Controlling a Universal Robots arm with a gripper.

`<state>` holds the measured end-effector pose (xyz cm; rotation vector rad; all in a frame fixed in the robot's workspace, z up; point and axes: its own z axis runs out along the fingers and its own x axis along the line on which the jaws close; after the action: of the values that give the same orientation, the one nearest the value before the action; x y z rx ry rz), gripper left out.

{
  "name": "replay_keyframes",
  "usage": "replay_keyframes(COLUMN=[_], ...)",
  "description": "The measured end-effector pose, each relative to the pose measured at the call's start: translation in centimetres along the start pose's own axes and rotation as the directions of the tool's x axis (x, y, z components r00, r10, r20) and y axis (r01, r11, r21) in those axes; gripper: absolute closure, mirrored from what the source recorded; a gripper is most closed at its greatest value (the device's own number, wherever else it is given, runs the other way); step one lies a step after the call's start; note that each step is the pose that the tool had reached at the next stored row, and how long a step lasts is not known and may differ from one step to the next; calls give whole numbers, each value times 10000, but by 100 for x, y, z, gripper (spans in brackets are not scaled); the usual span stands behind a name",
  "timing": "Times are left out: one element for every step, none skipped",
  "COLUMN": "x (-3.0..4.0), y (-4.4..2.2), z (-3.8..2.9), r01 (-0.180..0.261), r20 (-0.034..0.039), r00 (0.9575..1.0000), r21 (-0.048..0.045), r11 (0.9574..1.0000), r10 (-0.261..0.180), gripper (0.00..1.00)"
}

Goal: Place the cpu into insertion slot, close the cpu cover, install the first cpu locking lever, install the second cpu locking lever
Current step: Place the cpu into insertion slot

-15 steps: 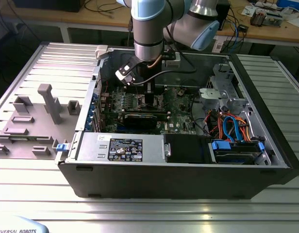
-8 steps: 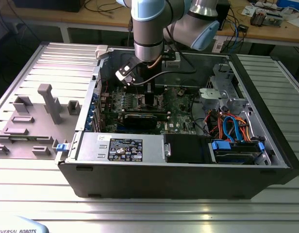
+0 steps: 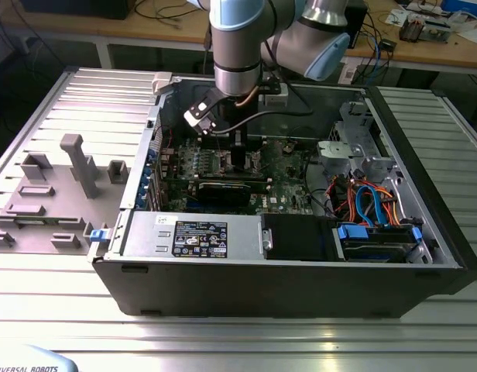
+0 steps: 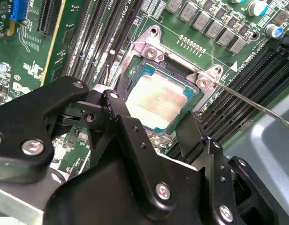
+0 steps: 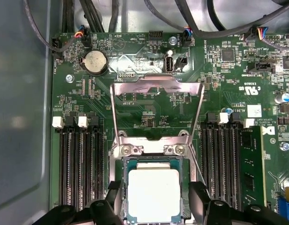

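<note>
I see the ribbed metal table (image 3: 223,341) carrying the open computer case (image 3: 285,287) mid-frame, with grey fixture blocks (image 3: 76,167) at left.

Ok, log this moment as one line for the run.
cpu lying in insertion slot | cpu cover open | hand open, straddling cpu | locking lever unlatched

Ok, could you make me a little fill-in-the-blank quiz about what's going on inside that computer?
1. Seated in the insertion slot is the square, shiny ____.
2. The cpu cover is swung ____, not shut over it.
3. The hand has one finger on each ____ of the chip.
Missing words: cpu; open; side.
</note>
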<state>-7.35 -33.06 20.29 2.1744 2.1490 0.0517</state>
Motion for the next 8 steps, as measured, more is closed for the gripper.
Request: replay_keyframes(x=[-1, -1, -2, -2, -2, -2, -2, -2], y=[3, 3, 5, 8, 10, 11, 14, 17], z=[-24, -34, -46, -64, -71, -72, -73, -75], r01=[-2, -3, -5, -7, -8, -11, -17, -20], r20=[0, 0, 0, 0, 0, -15, -40, -43], r00=[10000, 10000, 10000, 10000, 10000, 10000, 10000, 10000], r21=[30, 46, 68, 107, 134, 152, 190, 222], r11=[10000, 10000, 10000, 9999, 9999, 9999, 9998, 9998], r10=[2, 3, 5, 7, 8, 11, 17, 21], gripper=[33, 33, 33, 33, 33, 33, 33, 33])
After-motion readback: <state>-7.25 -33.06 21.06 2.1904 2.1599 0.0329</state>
